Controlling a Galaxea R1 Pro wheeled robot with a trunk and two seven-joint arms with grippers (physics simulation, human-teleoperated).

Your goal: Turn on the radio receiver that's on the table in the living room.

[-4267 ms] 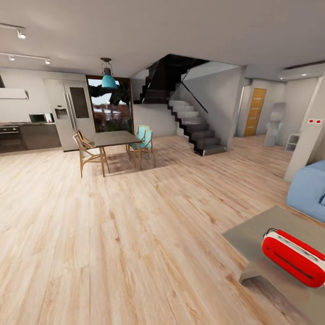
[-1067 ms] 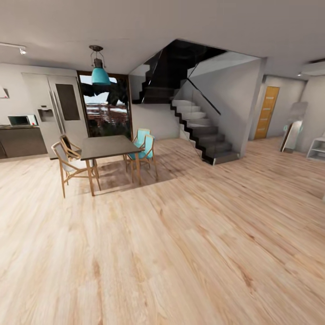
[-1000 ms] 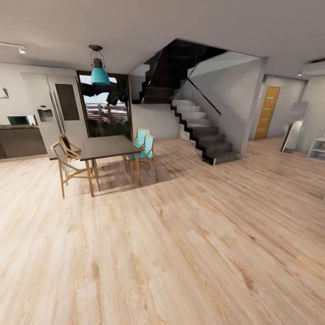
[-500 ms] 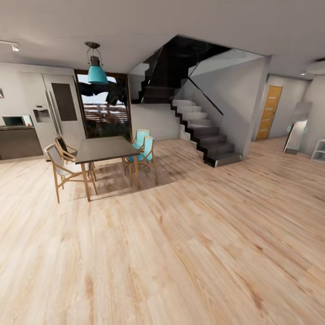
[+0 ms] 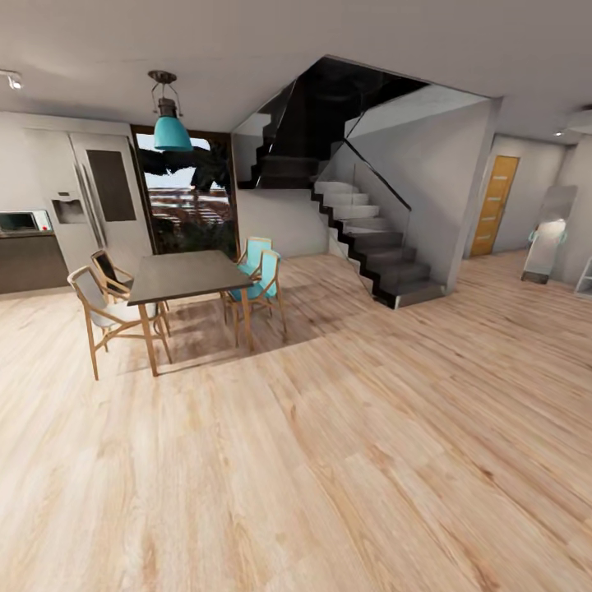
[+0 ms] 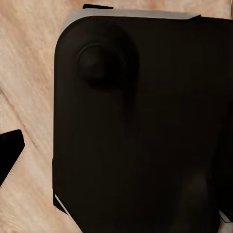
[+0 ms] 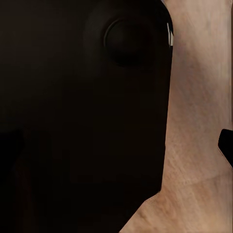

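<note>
The red radio receiver and the low coffee table are out of view. The head view looks across light wood plank floor toward a dining area and a staircase. In the left wrist view a dark rounded body of the robot hangs over the floor, with a dark tip at the picture's edge. The right wrist view has the same dark body and a dark tip at its edge. Neither wrist view shows how the jaws stand.
A dark dining table with wooden chairs and teal chairs stands ahead on the left under a teal pendant lamp. Behind are a fridge, dark stairs, an orange door and a standing mirror.
The camera has moved: the radio and coffee table, at lower right 4.3 s ago, have left the picture. Over the last second the dining table and stairs have grown slightly larger.
</note>
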